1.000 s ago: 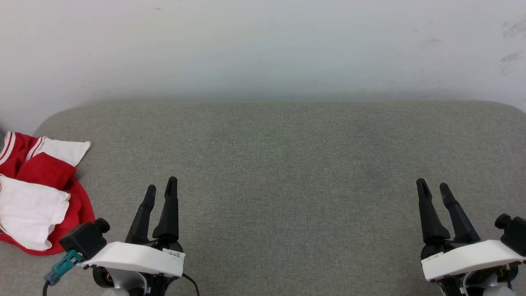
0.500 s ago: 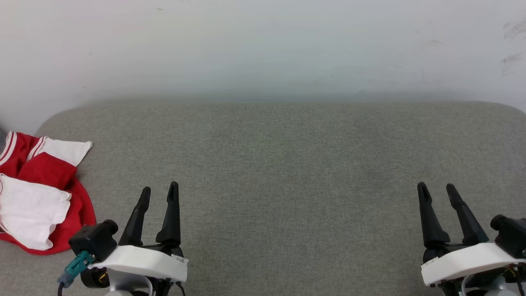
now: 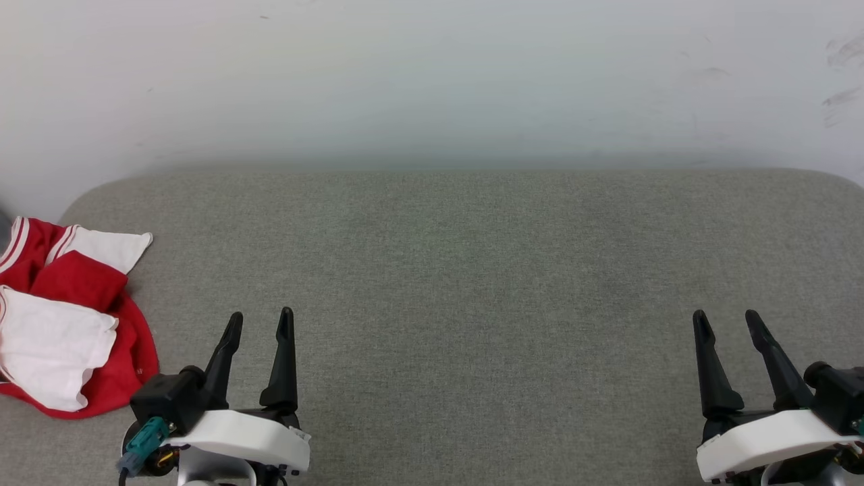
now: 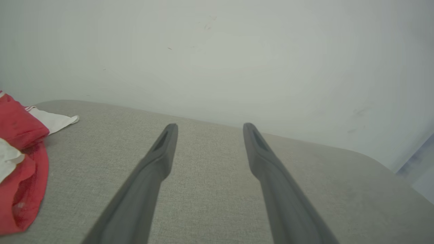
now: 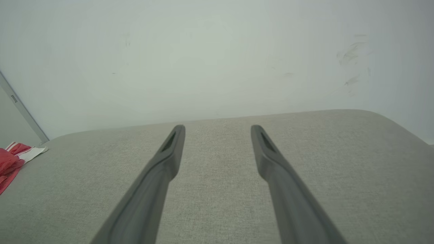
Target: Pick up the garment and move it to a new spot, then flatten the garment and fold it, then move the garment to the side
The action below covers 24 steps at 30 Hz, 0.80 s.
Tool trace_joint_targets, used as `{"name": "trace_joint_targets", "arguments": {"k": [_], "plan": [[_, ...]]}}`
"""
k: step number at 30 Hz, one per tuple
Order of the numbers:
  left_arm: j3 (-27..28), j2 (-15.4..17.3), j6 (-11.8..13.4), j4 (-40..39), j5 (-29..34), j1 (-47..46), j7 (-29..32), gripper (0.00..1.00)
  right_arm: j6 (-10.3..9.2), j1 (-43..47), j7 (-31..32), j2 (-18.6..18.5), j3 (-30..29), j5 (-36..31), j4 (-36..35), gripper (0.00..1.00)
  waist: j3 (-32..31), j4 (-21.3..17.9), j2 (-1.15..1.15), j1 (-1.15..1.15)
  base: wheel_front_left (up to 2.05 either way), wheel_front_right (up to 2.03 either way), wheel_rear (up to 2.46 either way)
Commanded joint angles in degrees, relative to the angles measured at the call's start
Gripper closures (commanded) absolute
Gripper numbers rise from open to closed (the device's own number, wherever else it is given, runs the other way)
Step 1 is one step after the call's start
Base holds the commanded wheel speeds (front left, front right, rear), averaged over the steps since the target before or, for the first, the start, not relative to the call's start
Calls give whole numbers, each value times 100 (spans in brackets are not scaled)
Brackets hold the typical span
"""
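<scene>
**Both grippers wide and empty at the near edge, garment heaped on the left**

Nearest the robot, the left gripper (image 3: 260,314) rises from the lower left of the head view on its white wrist housing. Its 2 dark fingers point away from the robot, lean slightly to the right, and stand spread with nothing between them. A black camera block with a teal connector (image 3: 145,435) sits on the outer side of that wrist. The right gripper (image 3: 725,314) mirrors this pose at the lower right, its 2 fingers leaning slightly left, also spread wide and empty. In each wrist view, the left gripper (image 4: 209,126) and the right gripper (image 5: 217,127) hang well above the grey fabric surface (image 3: 472,270), fingers angled shallowly along it, not touching it.

The garment (image 3: 67,317) lies crumpled at the surface's left edge, just beside the left wrist and apart from its fingers. Red folds and white sleeve cloth are bunched together, with striped trim at the far end. It appears at the left edge of the left wrist view (image 4: 20,135) and, well apart, in the right wrist view (image 5: 10,162).

Beyond the surface's rounded far edge stands a pale wall (image 3: 432,81) with faint scuffs at the upper right.
</scene>
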Motion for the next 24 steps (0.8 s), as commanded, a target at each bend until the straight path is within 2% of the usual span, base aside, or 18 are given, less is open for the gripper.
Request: {"name": "trace_joint_targets", "arguments": {"k": [1, 24], "plan": [[10, 10, 17, -15, 146, 2, -51, 0, 0, 23, 2, 18, -24, -162, -81, 0, -2, 1, 0, 0, 0, 0, 0], [-59, 10, -71, 313, 918, 40, -318, 0, -1, 237, -34, 34, -109, -876, -148, 0, -57, 31, 0, 0, 0, 0, 0]]}}
